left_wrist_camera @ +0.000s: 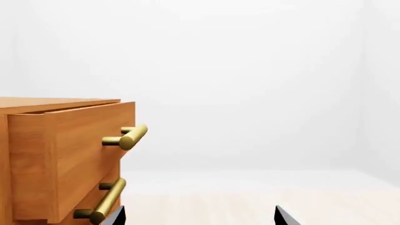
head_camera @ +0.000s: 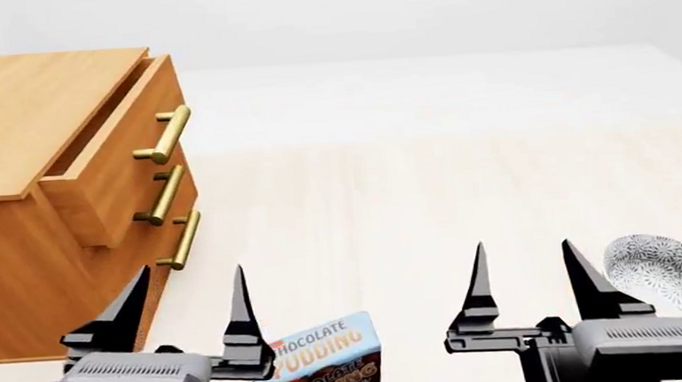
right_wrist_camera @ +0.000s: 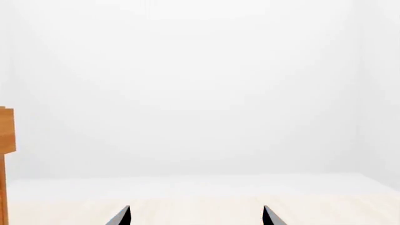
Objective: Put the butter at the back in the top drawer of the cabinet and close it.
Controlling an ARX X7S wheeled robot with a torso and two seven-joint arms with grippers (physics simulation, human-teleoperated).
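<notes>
The light-brown cabinet (head_camera: 20,175) stands at the left; it also shows in the left wrist view (left_wrist_camera: 28,159). Its top drawer (head_camera: 108,165) is pulled partly out, with a brass bar handle (head_camera: 166,135), also in the left wrist view (left_wrist_camera: 128,137). The butter is not in view. My left gripper (head_camera: 189,285) is open and empty in front of the cabinet's lower corner; its tips show in the left wrist view (left_wrist_camera: 198,216). My right gripper (head_camera: 523,260) is open and empty over the floor, tips also in its wrist view (right_wrist_camera: 195,215).
A brown-and-blue chocolate pudding box (head_camera: 322,363) lies just right of my left gripper, near the bottom edge. A speckled white bowl (head_camera: 666,282) sits at the right, beside my right gripper. Two lower drawers with brass handles (head_camera: 164,197) are shut. Pale wooden floor (head_camera: 412,195) stretches ahead.
</notes>
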